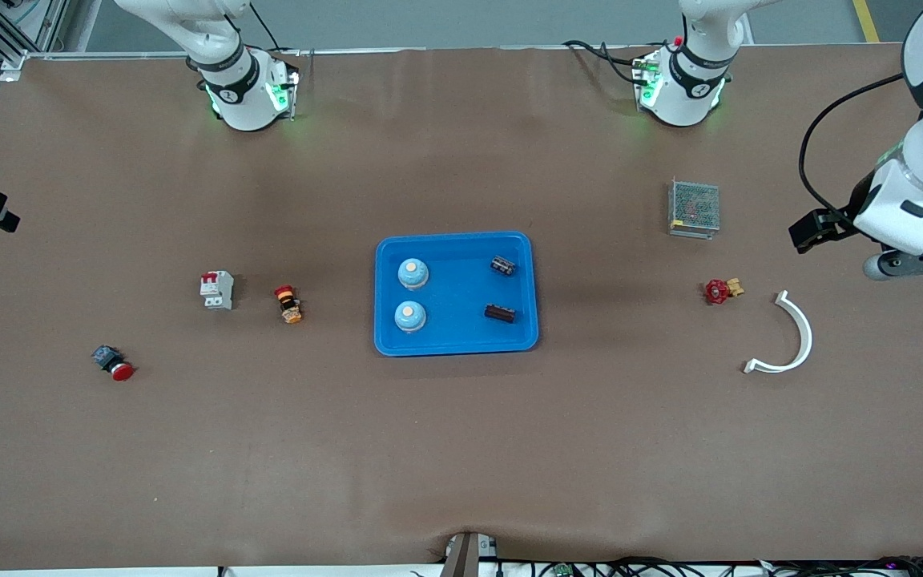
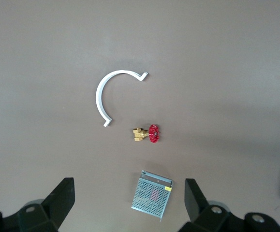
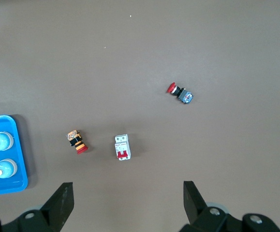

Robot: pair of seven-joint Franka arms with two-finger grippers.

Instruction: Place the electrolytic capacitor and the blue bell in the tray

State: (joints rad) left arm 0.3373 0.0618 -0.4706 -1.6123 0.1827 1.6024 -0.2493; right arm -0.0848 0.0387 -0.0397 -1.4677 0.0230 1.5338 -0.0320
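**A:** Bright-blue plastic, that's what catches my eye: the tray (image 1: pixel 456 346) in the middle of the brown table. Is everything in it?

**B:** From where I stand, yes. Make the tray's centre a dial, with twelve pointing at the robots' bases. One blue bell (image 1: pixel 413 273) stands at ten and the second blue bell (image 1: pixel 409 316) at eight, both upright on the tray floor. One electrolytic capacitor (image 1: pixel 502 265) lies on its side at two, and the second capacitor (image 1: pixel 500 313) lies at four. None of the four touch each other.

**A:** And the hands?

**B:** Both are up in the air and empty. The left gripper (image 2: pixel 128 186) hangs over the left arm's end of the table with its fingers spread wide and nothing between them. The right gripper (image 3: pixel 128 188) is the same over the right arm's end: released and holding nothing.

**A:** What is scattered around the tray?

**B:** On the same dial, out at nine there is a small striped switch (image 1: pixel 288 304) with a red cap, lying near the tray. A white circuit breaker (image 1: pixel 217 290) sits just past it. Between eight and nine, well out, is a red push button (image 1: pixel 113 363). Toward the left arm's end, a mesh power supply (image 1: pixel 694 208) sits at about two and a red-handled valve (image 1: pixel 720 291) at three. A white curved clip (image 1: pixel 786 336) lies a little outward of the valve, between three and four.
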